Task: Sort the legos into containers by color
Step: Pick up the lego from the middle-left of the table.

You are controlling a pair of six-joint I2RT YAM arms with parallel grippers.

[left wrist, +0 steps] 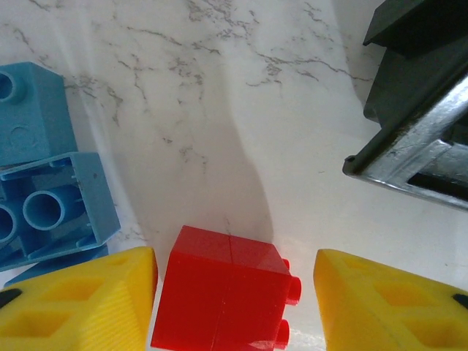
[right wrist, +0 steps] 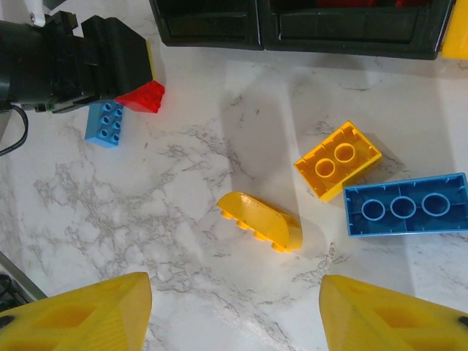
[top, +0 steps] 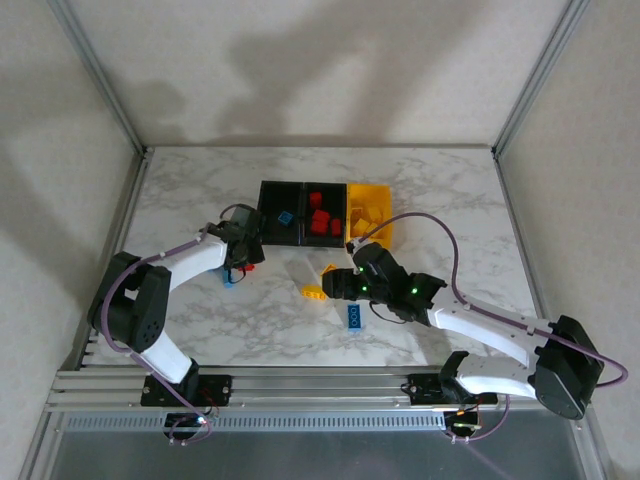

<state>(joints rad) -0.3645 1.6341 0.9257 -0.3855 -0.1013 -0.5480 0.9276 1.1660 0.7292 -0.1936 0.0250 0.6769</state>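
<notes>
Left wrist view: my left end effector (left wrist: 234,257) stands partly open around a red lego (left wrist: 219,292), with one yellow finger (left wrist: 80,300) on each side of it. That finger looks to be touching the brick or all but touching it. On the other side a sliver of table (left wrist: 241,110) shows between the studs and the finger, so I judge that I have no hold on it yet.

The brick lies on its side with its studs pointing at one finger. A squeeze there would land on the round studs rather than a flat face, and the lego could twist or squirt out. Two blue legos (left wrist: 44,190) sit just beside my other finger, and any sideways drift would shove them. A corner of the left black container (left wrist: 417,110) is near, so a careless lift could clip it.

From above, the red legos already sorted lie in the middle black container (top: 335,200), and that is where this one belongs. Letting go too early over the left one would mix the colours.

My right end effector (right wrist: 234,292) hangs open and empty, with a curved yellow lego (right wrist: 259,219) on the table just ahead of its fingers.
</notes>
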